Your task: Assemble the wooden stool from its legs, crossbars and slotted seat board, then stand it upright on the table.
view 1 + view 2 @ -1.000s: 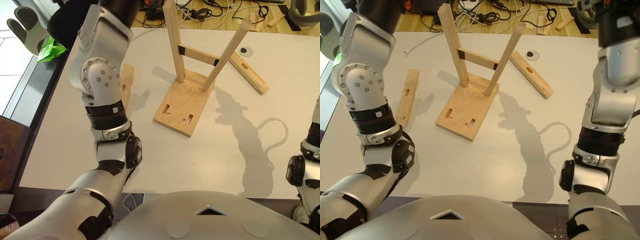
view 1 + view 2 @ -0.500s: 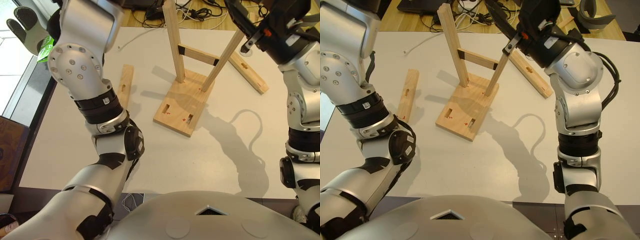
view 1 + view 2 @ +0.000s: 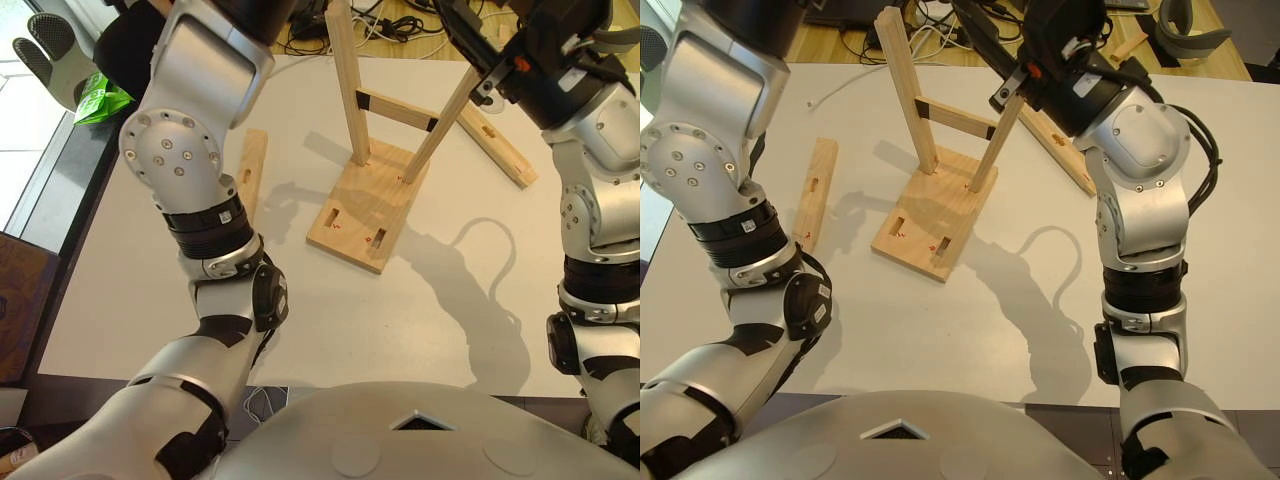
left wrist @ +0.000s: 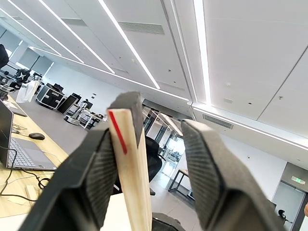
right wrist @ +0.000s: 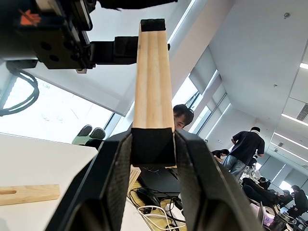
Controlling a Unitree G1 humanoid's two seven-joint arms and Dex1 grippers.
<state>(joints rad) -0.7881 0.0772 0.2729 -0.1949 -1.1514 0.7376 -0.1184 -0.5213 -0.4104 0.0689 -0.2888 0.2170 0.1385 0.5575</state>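
The slotted seat board (image 3: pixel 360 215) lies flat on the white table (image 3: pixel 450 330). Two legs stand in its far end, one upright (image 3: pixel 350 90) and one leaning (image 3: pixel 445 115), joined by a crossbar (image 3: pixel 398 110) with black ends. One loose leg (image 3: pixel 250 170) lies to the left of the board, another (image 3: pixel 500 145) at the back right. My right gripper (image 5: pixel 153 137) is raised above the leaning leg, shut on a crossbar (image 5: pixel 153 72) with black end caps. My left gripper (image 4: pixel 163 115) is held high, with a wooden bar (image 4: pixel 130 163) marked red pressed against one finger.
Cables (image 3: pixel 400 20) trail past the table's far edge. A green bag (image 3: pixel 100 100) and a chair (image 3: pixel 50 50) stand off the left side. The table's near half is bare between my two arms.
My right arm has swung in and slightly down from the right to above the leaning leg. My left arm has shifted at the upper left. The board and legs have not moved.
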